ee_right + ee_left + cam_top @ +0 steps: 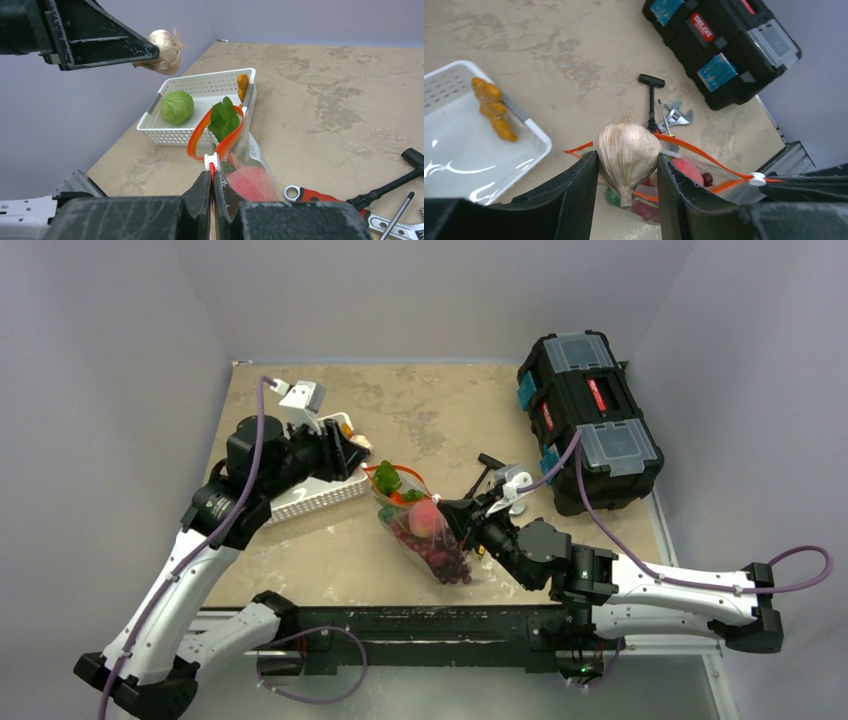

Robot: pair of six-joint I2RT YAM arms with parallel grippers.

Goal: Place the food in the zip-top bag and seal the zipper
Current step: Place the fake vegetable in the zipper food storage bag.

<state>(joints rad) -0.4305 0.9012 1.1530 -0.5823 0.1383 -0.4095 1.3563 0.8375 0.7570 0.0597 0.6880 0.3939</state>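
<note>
While the left gripper (626,159) grips garlic (629,142), the toolbox label (702,27) is illegible.

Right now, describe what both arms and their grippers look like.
Both the left arm and right arm have white link shells with black joints. A purple cable runs along each. The left gripper and right gripper have black, wedge-shaped, matte fingers; a white camera block sits at each wrist.

arms (190,575): white links, black joints | cables (262,412): purple | wrist cameras (305,397): white | pincer fingers (574,200): matte black
</note>
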